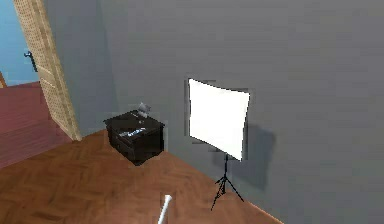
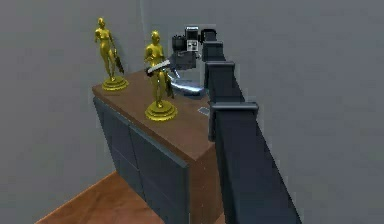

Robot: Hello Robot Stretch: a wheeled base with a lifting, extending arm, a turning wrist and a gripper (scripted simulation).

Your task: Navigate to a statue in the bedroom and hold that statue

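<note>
Two golden statues of standing figures are on a brown-topped dresser in the arm side view. One statue stands at the far left end, and the other statue is nearer the middle. The dark arm rises from the bottom edge over the dresser top. At its far end sit the white marked squares. The gripper reaches left at the chest of the nearer statue. That statue stands on the dresser, so I cannot tell whether the gripper holds anything.
A flat silvery thing lies on the dresser beside the nearer statue. In the forward view a white square lamp on a black tripod and a low black box stand against a grey wall. A doorway is at the left.
</note>
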